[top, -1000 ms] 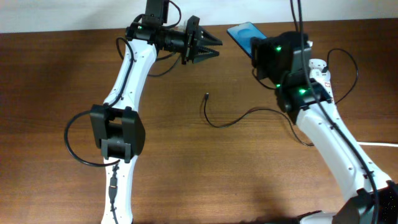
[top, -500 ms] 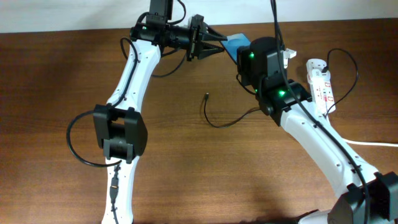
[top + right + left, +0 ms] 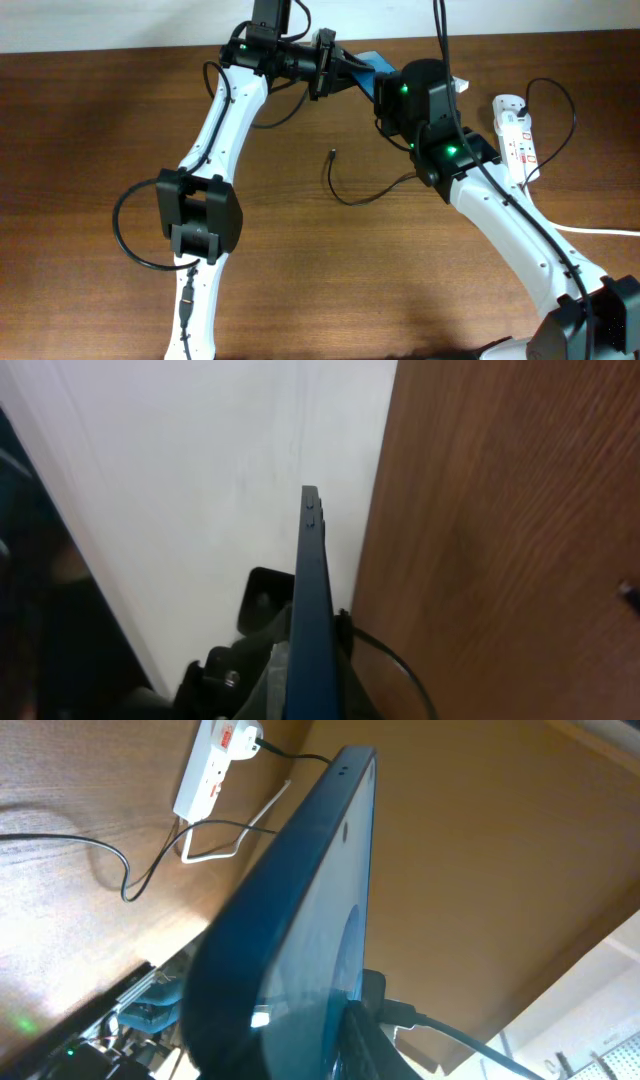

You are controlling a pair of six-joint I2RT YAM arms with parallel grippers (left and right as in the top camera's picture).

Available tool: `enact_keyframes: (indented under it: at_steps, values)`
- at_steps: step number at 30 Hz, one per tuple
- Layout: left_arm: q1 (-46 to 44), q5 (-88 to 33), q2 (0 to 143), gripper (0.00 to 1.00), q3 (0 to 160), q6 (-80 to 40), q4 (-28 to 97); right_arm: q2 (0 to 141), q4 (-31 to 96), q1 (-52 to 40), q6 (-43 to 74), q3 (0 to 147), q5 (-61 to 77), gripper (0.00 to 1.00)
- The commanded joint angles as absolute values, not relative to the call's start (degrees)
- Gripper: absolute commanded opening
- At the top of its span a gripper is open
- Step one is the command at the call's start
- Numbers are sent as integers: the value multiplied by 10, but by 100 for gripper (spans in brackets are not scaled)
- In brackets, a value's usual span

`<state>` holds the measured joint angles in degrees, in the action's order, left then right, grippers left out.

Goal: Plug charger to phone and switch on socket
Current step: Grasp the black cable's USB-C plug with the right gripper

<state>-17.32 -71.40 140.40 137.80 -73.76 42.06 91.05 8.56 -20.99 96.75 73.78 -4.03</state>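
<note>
The phone [image 3: 374, 64], blue with a dark edge, is held up at the back of the table between both arms. My left gripper [image 3: 345, 72] reaches it from the left. In the left wrist view the phone [image 3: 310, 900] fills the gap, and that gripper [image 3: 330, 1040] is closing on it. My right gripper [image 3: 312, 685] is shut on the phone [image 3: 312, 590], seen edge-on. From overhead, its own wrist hides it. The charger's plug tip [image 3: 332, 154] lies loose on the wood, its thin black cable curling right. The white socket [image 3: 515, 135] lies at the right.
The socket [image 3: 205, 780] and its red switch show far off in the left wrist view, with the thick white cord [image 3: 235, 835] looped beside it. That cord [image 3: 605, 232] runs off the right edge. A white wall borders the table's back edge.
The right arm swung left carrying the phone toward the left gripper. The left gripper moved slightly right, and its jaws narrowed onto the phone. The charger and socket did not move.
</note>
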Motion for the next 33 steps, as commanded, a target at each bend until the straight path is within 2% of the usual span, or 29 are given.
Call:
enact_keyframes:
  at_steps: [1,5,7,8,10,14,15,18,22,26,28,29,31,33]
  values:
    - [-182,-656,1401,10,1384,-772,419,919,61,-242,925,743,-34,4]
    - [-182,-644,1401,9,1384,-772,407,951,32,-267,940,743,-34,4]
    - [-183,-632,1401,0,1384,-772,407,952,29,-267,940,743,-35,4]
    - [-183,-630,1401,0,1384,-772,407,952,27,-267,940,743,-34,4]
    - [-183,-618,1401,0,1384,-772,407,952,25,-267,940,743,-35,13]
    - [-183,-601,1401,0,1384,-772,407,952,26,-267,939,743,-35,23]
    - [-183,-600,1401,0,1384,-772,407,952,26,-267,939,743,-35,33]
    - [-179,-586,1401,0,1384,-771,407,952,28,-267,935,743,-34,52]
    - [-158,-581,1401,0,1384,-738,407,952,41,-266,934,743,-35,53]
    - [-110,-590,1401,0,1384,-619,408,945,43,-266,861,743,-32,53]
    - [-68,-635,1401,0,1384,-498,408,928,43,-265,741,743,-10,53]
    - [-37,-666,1401,0,1384,-463,408,912,43,-261,610,743,37,53]
    - [-2,-713,1401,0,1384,-407,408,898,66,-251,428,743,143,56]
    - [32,-812,1401,0,1384,-277,410,898,149,-242,390,743,167,56]
